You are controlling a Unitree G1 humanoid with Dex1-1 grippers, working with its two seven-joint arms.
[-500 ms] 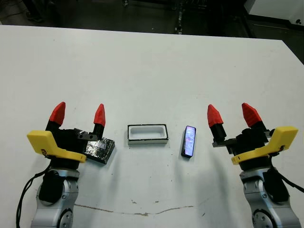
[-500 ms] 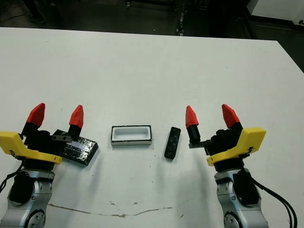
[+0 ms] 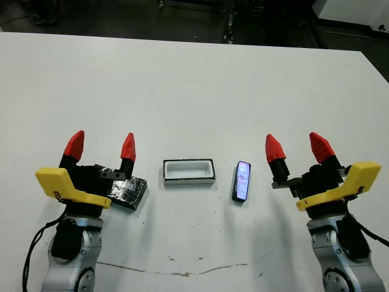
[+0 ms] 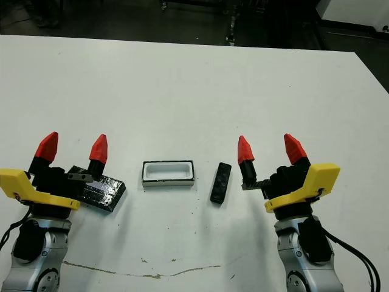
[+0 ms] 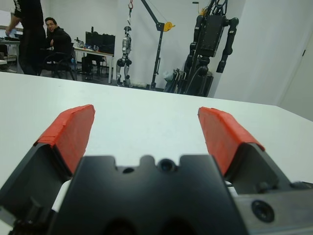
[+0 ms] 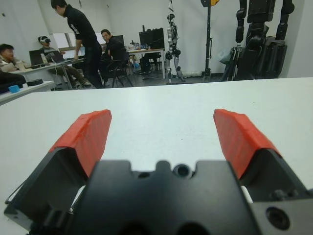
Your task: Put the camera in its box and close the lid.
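Now, camera (image 3: 241, 180): slim black bar lying flat on the white table (image 3: 194, 85), purple-blue face up, long axis running roughly 12 to 6 o'clock, just beside the box at its 3 o'clock and apart from it
Handling: likely light, stiff and slick on the glossy face; probably fragile there, so a gentle pinch suits it
Where to hold: across the narrow width near mid-length, one pad on each long edge, keeping off the shiny face
Box (image 3: 189, 171): open oblong tray at table centre, white lining showing, nothing inside, long axis 9 to 3 o'clock, so the camera would need about a quarter turn to fit
Lid (image 3: 129, 190): black reflective slab flat on the table at the box's 9 o'clock, partly under the left gripper
Left gripper (image 3: 101, 146): fingers spread wide, gripping nothing
Right gripper (image 3: 297, 148): fingers parted, empty, at the camera's 3 o'clock, near but not touching
Progress: nothing packed yet
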